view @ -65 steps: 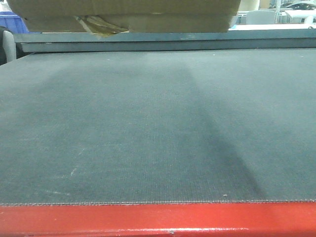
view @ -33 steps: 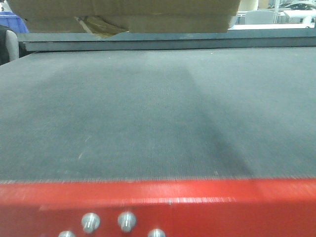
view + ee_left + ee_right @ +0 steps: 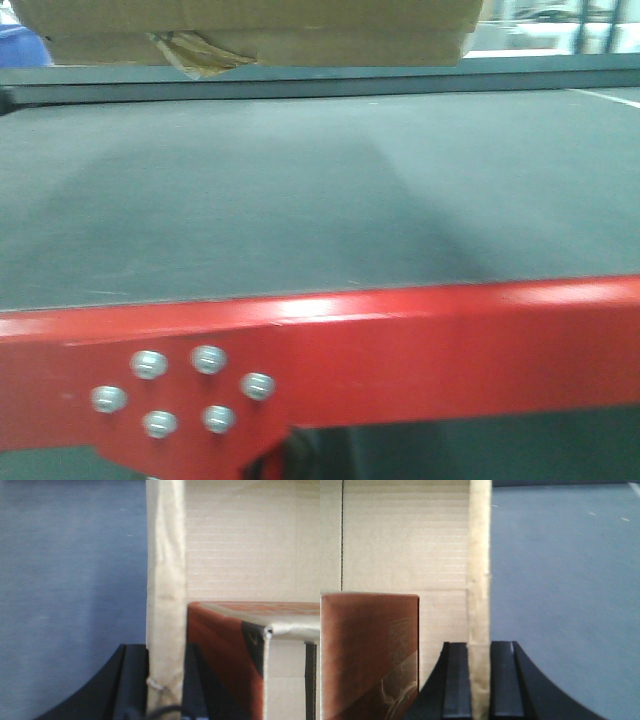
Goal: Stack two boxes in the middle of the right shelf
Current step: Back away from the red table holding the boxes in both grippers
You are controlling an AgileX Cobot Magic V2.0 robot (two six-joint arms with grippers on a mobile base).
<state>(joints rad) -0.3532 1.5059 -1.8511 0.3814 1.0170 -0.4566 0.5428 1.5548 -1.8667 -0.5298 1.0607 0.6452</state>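
A brown cardboard box (image 3: 250, 30) hangs across the top of the front view, a crumpled scrap of yellowish tape (image 3: 195, 52) at its bottom edge. My left gripper (image 3: 165, 652) is shut on the box's left wall (image 3: 166, 570). My right gripper (image 3: 480, 647) is shut on its right wall (image 3: 480, 570). Inside the box stands a smaller red-brown box (image 3: 222, 650), also seen as a red-brown box (image 3: 370, 650) from the right wrist. Below lies a rack level with a grey deck (image 3: 320, 200); whether it is the shelf named I cannot tell.
A red front rail (image 3: 420, 345) with several round bolts (image 3: 180, 390) runs across the bottom of the front view. A dark rail (image 3: 330, 85) bounds the deck's far edge under the box. Something blue (image 3: 20, 45) shows at the far left.
The red rail has climbed in the front view and its bolts have come into sight, so less of the grey deck shows. The box stays at the top of the frame.
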